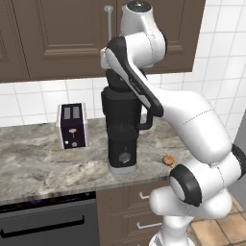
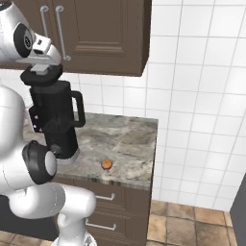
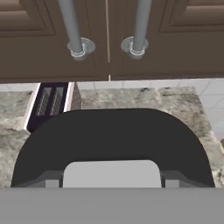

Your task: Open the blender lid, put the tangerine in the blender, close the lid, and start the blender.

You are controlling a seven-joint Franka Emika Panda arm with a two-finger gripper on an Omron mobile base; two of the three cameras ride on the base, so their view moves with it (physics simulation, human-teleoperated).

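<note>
The tall black blender (image 1: 122, 126) (image 2: 55, 115) stands on the counter with its handle to the right. Directly above its jug my gripper (image 2: 42, 68) (image 3: 112, 180) points straight down. In the hand view the black blender lid (image 3: 109, 135) (image 2: 41, 76) lies right under the hand, and a finger stands on each side of its grey centre cap (image 3: 112, 173). The jaws are closed onto the lid, which sits at or just above the jug's rim. The small orange tangerine (image 1: 167, 160) (image 2: 106, 164) rests on the counter to the right of the blender base, near the front edge.
A silver-and-dark toaster (image 1: 72, 126) (image 3: 48, 103) stands left of the blender. Brown wall cabinets with metal handles (image 3: 78, 43) hang close above the hand. The stone counter (image 2: 139, 144) ends in a free edge on the right. Drawers and an oven front lie below.
</note>
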